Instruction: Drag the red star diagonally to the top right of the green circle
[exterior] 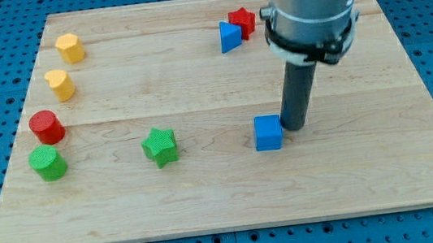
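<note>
The red star [243,21] lies near the view's top, right of centre, touching a blue triangle [229,37] on its left. The green circle [47,163] sits at the view's far left, lower down, just below a red circle [46,127]. My tip [293,125] rests on the board well below the red star, right beside the right edge of a blue cube [268,133]. The tip is far to the right of the green circle.
Two yellow blocks [70,47] [60,84] stand at the upper left. A green star [160,147] lies left of centre. The arm's grey body [313,0] hangs over the board's upper right. The wooden board [225,194] sits on a blue pegboard.
</note>
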Robot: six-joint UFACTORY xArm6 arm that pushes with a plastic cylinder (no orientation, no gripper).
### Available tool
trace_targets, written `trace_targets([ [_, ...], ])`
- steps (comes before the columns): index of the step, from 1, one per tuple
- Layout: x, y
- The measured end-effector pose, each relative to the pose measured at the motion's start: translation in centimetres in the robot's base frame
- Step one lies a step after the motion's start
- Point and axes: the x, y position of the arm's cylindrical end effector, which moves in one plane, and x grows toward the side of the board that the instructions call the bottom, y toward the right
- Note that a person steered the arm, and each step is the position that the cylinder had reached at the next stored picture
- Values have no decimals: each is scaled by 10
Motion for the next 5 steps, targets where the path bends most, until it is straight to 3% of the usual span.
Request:
trace_targets([
  [1,-31,-1],
  [2,-98,6],
  [3,-196,27],
  [4,-218,-44],
  [5,-197,-87],
])
